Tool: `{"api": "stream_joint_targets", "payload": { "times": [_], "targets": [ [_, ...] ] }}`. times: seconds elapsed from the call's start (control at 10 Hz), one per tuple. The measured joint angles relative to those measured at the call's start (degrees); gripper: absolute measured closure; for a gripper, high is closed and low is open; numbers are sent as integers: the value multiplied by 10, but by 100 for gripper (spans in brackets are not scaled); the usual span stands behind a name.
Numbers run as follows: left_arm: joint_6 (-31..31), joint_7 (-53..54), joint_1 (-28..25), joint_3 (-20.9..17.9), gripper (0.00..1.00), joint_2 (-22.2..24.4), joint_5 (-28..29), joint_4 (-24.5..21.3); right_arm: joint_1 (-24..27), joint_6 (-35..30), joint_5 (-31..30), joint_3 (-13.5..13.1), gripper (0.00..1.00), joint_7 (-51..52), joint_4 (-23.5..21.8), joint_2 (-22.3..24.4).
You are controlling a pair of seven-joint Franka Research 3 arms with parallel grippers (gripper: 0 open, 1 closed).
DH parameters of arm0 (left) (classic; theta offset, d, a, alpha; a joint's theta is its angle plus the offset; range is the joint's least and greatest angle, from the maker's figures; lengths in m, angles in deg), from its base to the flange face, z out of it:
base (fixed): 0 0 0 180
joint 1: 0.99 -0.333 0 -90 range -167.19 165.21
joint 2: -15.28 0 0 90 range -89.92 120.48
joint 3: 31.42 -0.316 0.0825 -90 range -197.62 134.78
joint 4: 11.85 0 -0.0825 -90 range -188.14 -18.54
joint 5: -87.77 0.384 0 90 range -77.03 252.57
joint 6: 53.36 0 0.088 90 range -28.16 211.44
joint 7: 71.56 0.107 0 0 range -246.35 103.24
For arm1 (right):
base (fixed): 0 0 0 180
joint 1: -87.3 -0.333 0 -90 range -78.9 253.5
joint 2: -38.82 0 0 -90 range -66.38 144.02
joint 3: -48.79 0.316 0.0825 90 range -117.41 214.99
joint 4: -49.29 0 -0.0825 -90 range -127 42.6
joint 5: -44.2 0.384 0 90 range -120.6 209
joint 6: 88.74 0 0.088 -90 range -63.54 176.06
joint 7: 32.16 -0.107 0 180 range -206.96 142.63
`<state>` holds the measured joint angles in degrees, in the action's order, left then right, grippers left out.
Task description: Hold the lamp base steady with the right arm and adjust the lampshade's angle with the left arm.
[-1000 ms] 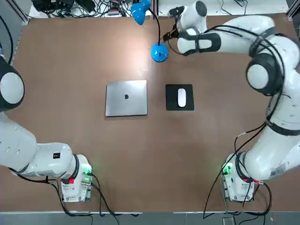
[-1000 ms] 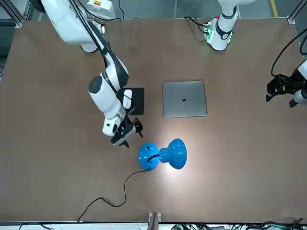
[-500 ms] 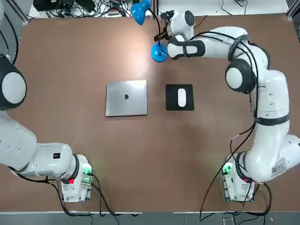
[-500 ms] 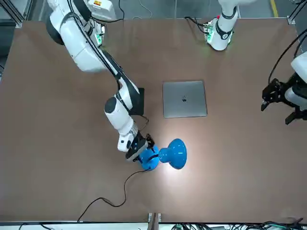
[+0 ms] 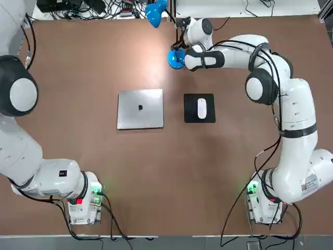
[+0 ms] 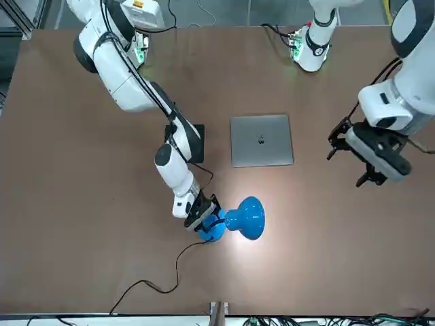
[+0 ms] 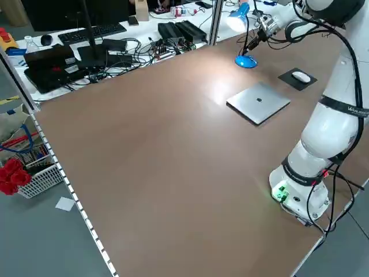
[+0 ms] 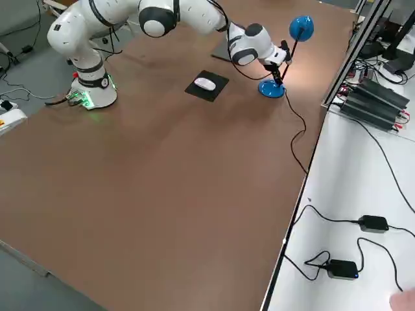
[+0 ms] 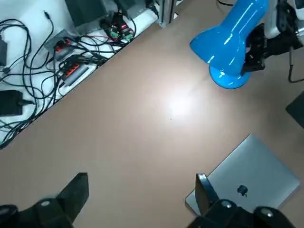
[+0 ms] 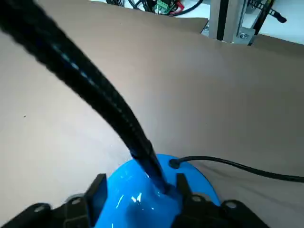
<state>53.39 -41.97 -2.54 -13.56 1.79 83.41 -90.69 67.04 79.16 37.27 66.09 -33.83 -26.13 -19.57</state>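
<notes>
Bases of the two Franka arms stand at the near edge of the bench (image 5: pixel 156 182), the left arm (image 5: pixel 26 156) showing green and red lights, the right arm (image 5: pixel 291 109) a green one. Farther out, a closed silver MacBook (image 5: pixel 140 109) lies left of a white mouse (image 5: pixel 202 108) on a black mouse pad (image 5: pixel 192 117). The left claw (image 9: pixel 142 179) hangs open and empty above the bench's left side, well apart from the lamp. Beyond the laptop and pad, the glossy blue lamp base (image 5: pixel 176 59) sits flat near the far edge. The right claw (image 10: pixel 141 179) is open right over it, fingers either side of the black gooseneck (image 10: pixel 111 104). The blue cone-shaped lampshade (image 6: pixel 246 219) hangs from the gooseneck, left of the base. Tangled cables (image 5: pixel 112 9) lie past the bench.
</notes>
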Motion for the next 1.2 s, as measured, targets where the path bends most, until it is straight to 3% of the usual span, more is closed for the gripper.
{"api": "stream_joint_targets", "payload": {
  "times": [0.1,0.3,0.6,0.9,1.1,1.2],
  "targets": [
    [0,8,0,14,1,-9,0,4,0,1,-1,-3,61,0,1,-2],
    [0,9,2,44,0,-24,0,8,1,1,-1,-4,64,0,10,-10],
    [25,28,13,82,0,-101,-8,65,0,1,-1,-4,64,0,26,-26],
    [101,123,19,91,0,-142,-107,81,0,1,-1,-5,69,0,32,-31],
    [148,179,37,100,0,-164,-122,83,0,1,-1,-5,79,1,34,-34],
    [163,193,43,111,0,-175,-123,84,0,2,-1,-5,79,1,35,-35]
  ]
}}
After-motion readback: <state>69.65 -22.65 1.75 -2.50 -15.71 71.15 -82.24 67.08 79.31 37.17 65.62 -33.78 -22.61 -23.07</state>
